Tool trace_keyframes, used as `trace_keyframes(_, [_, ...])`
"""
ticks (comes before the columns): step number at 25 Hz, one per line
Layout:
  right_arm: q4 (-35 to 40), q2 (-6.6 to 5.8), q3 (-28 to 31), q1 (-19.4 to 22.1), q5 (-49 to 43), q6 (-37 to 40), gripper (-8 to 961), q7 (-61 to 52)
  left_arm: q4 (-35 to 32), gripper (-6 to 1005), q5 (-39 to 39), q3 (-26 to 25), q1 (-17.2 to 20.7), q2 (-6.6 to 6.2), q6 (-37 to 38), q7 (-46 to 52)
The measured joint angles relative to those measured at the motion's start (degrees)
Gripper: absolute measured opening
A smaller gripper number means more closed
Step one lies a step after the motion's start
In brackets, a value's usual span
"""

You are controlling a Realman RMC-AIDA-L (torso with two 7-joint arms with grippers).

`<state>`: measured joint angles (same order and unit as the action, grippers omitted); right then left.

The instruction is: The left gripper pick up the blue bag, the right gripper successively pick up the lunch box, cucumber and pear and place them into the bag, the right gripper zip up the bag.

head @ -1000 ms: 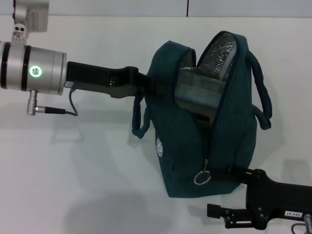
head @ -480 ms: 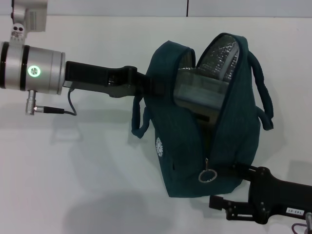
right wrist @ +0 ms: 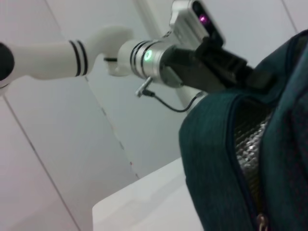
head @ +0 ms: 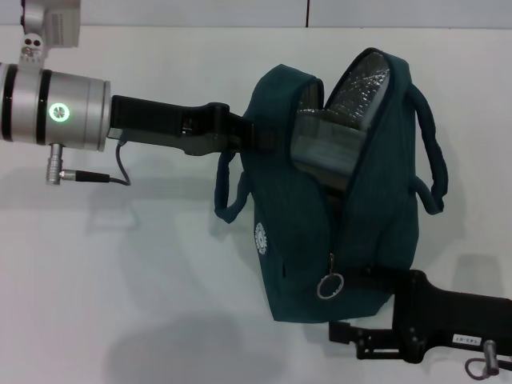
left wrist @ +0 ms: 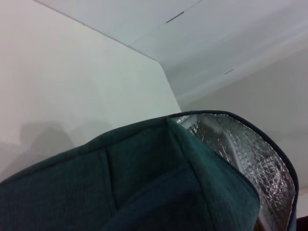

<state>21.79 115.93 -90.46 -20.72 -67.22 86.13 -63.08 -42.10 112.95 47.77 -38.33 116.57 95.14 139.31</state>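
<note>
1. On the white desk (head: 120,264), the blue bag (head: 296,240) stands, its base resting on the surface and a soft shadow lying beside it.
2. At the bag's upper left edge, the left hand (head: 254,138) reaches in from the left on a black arm with a silver joint that shows a green light; its fingers are pressed together on the fabric of the blue bag there, and that grip steadies the bag.
3. Inside the open mouth, the lunch box (head: 324,148) sits tilted, its clear wall showing against the silver foil lining (head: 360,84).
4. From the left wrist view, only the bag's teal rim and a stretch of the foil lining can be seen, with the white wall behind.
5. Lower down, the zip is closed along the bottom part of the opening, and the ring zip pull (head: 330,286) dangles on the bag's front, low and to the right of the small white round logo (head: 261,238).
6. Just right of that ring, the right hand (head: 364,308) comes in from the lower right corner, one finger lying against the bag's lower side and the other in front of the base; it is open and pinches nothing.
7. One loop handle (head: 228,188) droops on the bag's left side, the other (head: 432,156) arcs down the right.
</note>
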Motion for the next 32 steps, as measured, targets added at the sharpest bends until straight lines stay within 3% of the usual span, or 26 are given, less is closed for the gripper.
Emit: trace_keyframes(32, [1.78,-0.03,-4.55,-2.56,1.47,-3.65,836,-0.92,-0.15,50,-0.11,-0.07,0.53,-0.20,0.23,-0.33])
